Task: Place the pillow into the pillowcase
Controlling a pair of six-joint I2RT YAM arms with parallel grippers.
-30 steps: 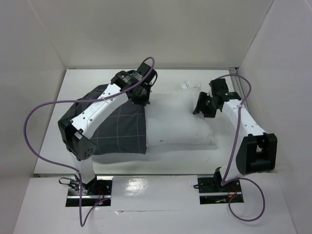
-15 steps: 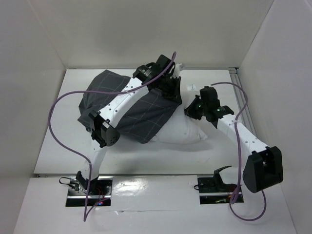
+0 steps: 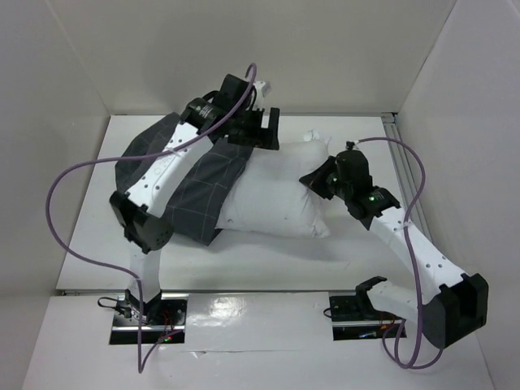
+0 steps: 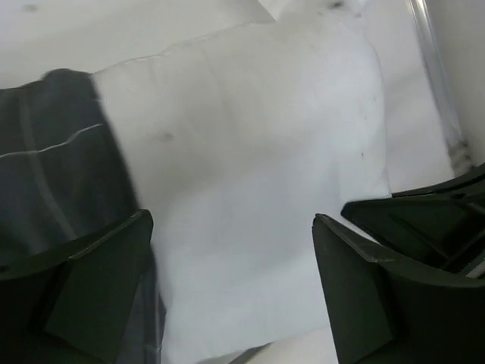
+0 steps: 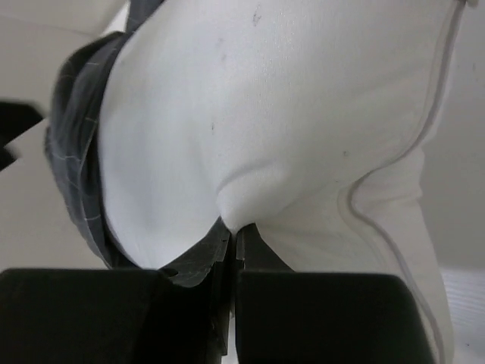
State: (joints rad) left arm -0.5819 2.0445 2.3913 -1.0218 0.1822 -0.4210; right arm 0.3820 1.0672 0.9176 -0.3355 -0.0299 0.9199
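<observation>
Charcoal pillowcase (image 3: 207, 191) sleeves only one end of pillow (image 3: 276, 195). Open, empty left jaws; right jaws clenched on pillow fabric. Risk: unheld case slips off if right tugs.

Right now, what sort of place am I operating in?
Probably a lab test cell: bare white walls box in a white table, a left arm and right arm bolted at its near edge, pillow and pillowcase on it.

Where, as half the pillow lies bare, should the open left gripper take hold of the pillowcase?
Probably the mouth hem of the pillowcase, where it crosses the pillow. Come from above on the bare side: the edge lies exposed over the plump filling, so a finger could slip under it.
</observation>
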